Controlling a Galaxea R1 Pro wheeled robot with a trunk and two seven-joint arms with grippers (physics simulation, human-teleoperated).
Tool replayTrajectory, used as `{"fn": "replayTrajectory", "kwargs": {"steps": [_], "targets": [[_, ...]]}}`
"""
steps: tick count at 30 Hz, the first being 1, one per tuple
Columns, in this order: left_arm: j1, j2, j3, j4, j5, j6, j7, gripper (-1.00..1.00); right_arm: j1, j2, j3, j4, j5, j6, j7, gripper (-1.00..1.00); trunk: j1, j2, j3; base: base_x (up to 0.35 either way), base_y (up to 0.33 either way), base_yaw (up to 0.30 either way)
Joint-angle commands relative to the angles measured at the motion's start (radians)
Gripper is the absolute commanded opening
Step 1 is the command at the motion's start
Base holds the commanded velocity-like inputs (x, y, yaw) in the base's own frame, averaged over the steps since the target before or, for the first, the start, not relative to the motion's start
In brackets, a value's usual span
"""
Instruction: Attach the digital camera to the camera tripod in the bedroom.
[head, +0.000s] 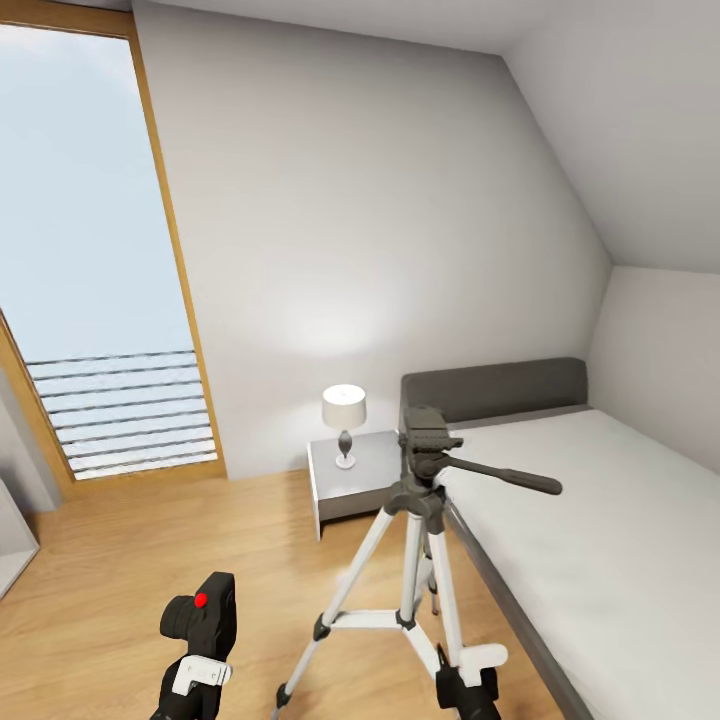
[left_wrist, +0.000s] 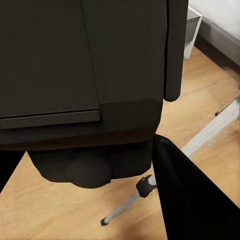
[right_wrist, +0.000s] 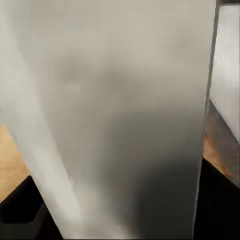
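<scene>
We see the digital camera (head: 201, 618) low in the head view, at about 7 o'clock from the frame's centre, small and black with its round red button (head: 201, 600) facing up. It sits at the top of our left gripper (head: 197, 668), which rises from the bottom edge and is closed on the camera body. In the left wrist view the digital camera (left_wrist: 85, 85) looms large and dark right in front of the lens, with one black finger (left_wrist: 195, 200) alongside it, and beyond it a silver leg of the camera tripod (left_wrist: 210, 134) slants across the wood floor (left_wrist: 45, 215).

The camera tripod (head: 415, 540) stands upright at about 5 o'clock from the centre, to the right of the digital camera and apart from it. Its black head (head: 427, 440) carries nothing, and the long pan handle (head: 505, 475) points toward 3 o'clock, over the bed's edge. Three silver legs spread down to black feet on the floor (head: 120, 590).

Our right gripper (head: 468, 682) shows at the bottom edge, at about 5 o'clock, right against the nearest tripod leg. In the right wrist view a blurred silver-grey surface (right_wrist: 125, 120) lies close before the lens; we cannot tell whether this gripper is open or closed.

Beyond the tripod, the grey bed (head: 500, 388) with its white mattress (head: 610, 540) runs along the right side. A grey nightstand (head: 360, 480) with a small white lamp (head: 344, 420) stands beside the headboard, and a tall wood-framed window (head: 85, 230) occupies the 9 to 10 o'clock side.
</scene>
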Motion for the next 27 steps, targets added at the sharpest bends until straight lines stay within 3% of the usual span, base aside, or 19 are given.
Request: {"fn": "replayTrajectory", "kwargs": {"steps": [1, 27], "targets": [[-0.001, -0.001, -0.005, 0.003, 0.009, -0.004, -0.006, -1.00, 0.000, 0.000, -0.004, 0.001, 0.007, -0.002, -0.005, -1.00, 0.000, -0.001, 0.000, 0.000, 0.000, 0.000], [-0.001, -0.001, -0.005, 0.003, 0.009, -0.004, -0.006, -1.00, 0.000, 0.000, -0.004, 0.001, 0.007, 0.000, -0.006, -1.00, 0.000, -0.001, 0.000, 0.000, 0.000, 0.000]]}}
